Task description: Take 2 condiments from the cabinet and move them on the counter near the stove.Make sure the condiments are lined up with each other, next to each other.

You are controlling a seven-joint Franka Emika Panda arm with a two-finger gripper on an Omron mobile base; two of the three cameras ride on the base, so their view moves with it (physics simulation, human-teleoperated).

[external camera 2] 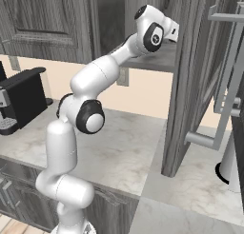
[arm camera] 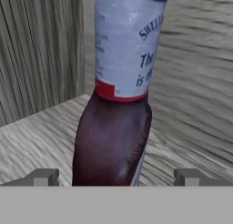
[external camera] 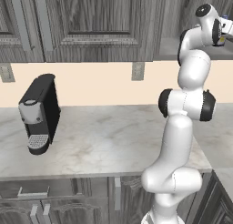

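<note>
Your hand (arm camera: 116, 177) stands wide apart, nothing clamped: in the hand view its two grey fingertips (arm camera: 43, 176) rise at either side of a bottle (arm camera: 116, 104), and clear space shows between each tip and the glass.

The bottle stands upright straight ahead of your hand, centred between the fingers and very close. Its lower body is dark brown-red; above that sits a pale label with a red band along its lower edge, a blue band at the top and partial blue lettering. The cap is cut off by the top edge, so you cannot tell its form. The bottle rests on the wood-grain shelf (arm camera: 32, 141) of the cabinet (external camera 2: 200, 62); the cabinet's inner walls rise beyond it and to the left of your hand.

In both base views your arm reaches up to cabinet height, wrist at the open compartment. In the right base view the open cabinet door (external camera 2: 188, 85) hangs just to the right of your wrist.

Well below your hand lies the marbled surface (external camera: 113, 136). A black coffee machine (external camera: 40, 113) stands on it, far down and to the left of your hand.
</note>
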